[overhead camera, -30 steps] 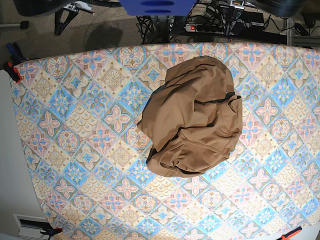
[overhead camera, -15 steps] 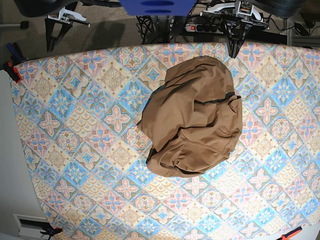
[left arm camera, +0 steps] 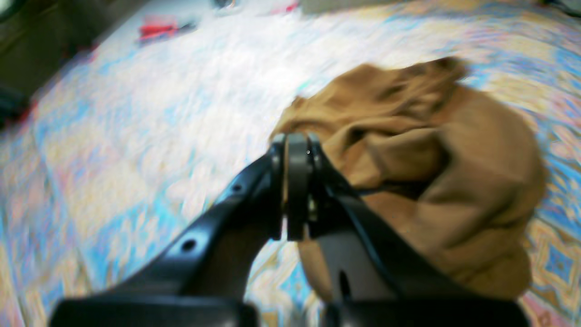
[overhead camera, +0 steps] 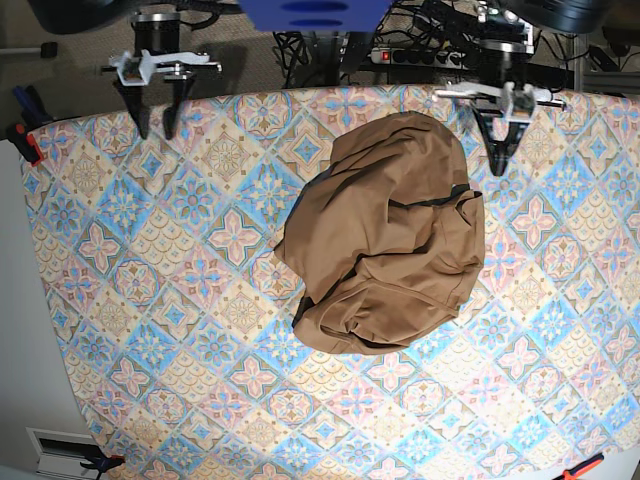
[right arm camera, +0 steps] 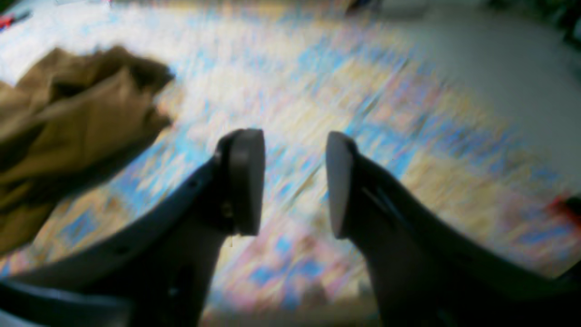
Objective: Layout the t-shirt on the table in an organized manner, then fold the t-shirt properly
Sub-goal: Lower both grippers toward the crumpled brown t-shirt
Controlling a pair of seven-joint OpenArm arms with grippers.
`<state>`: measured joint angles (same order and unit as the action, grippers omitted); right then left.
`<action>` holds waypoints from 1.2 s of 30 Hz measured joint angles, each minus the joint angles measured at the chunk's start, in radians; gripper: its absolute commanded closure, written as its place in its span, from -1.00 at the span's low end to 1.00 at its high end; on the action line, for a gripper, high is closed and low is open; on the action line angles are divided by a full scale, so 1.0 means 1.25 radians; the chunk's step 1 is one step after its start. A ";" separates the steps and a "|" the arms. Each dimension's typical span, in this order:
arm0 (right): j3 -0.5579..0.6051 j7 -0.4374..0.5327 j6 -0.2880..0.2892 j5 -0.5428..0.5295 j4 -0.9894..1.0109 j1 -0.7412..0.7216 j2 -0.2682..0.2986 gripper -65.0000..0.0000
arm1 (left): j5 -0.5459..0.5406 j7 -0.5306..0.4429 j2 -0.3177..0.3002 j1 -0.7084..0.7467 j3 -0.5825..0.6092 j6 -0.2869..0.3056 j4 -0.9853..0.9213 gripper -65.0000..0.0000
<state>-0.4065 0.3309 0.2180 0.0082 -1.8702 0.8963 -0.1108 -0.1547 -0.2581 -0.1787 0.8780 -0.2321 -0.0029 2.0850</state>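
Bare table point(overhead camera: 150, 300) all around the lone crumpled t-shirt point(overhead camera: 385, 235).

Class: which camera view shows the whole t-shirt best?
The base view: from above, the t-shirt shows whole, a crumpled heap on the table. The left wrist view shows it blurred behind a gripper; the right wrist view catches only its blurred edge.

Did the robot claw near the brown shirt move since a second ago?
Yes. In the base view the left gripper has come down from beyond the table's far edge, now beside the t-shirt, which stayed put.
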 measured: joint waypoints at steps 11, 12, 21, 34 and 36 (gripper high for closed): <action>0.155 -0.113 0.002 0.000 -0.028 -0.087 0.043 -0.19 | -0.258 0.206 -0.171 -0.019 -0.061 0.201 0.009 0.25; 0.168 -0.141 0.002 0.000 -0.030 -0.090 0.042 -0.22 | -0.255 0.229 -0.177 -0.019 -0.062 0.206 0.009 0.21; 0.305 -0.396 -0.005 -0.001 -0.041 -0.241 0.069 -0.23 | -0.254 0.402 -0.177 -0.098 -0.068 0.211 0.000 0.20; 0.553 -0.597 0.000 0.000 -0.037 -0.390 0.113 -0.22 | -0.254 0.551 -0.175 -0.166 -0.111 0.212 -0.003 0.20; 0.563 -0.618 -0.005 0.000 -0.036 -0.413 0.114 -0.22 | -0.254 0.551 -0.175 -0.166 -0.111 0.212 -0.003 0.20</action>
<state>0.2974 -0.4419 0.2123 0.0086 -1.9148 0.3801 0.0315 -0.4717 0.4309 -0.3973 0.6704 -0.3706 0.2619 2.0811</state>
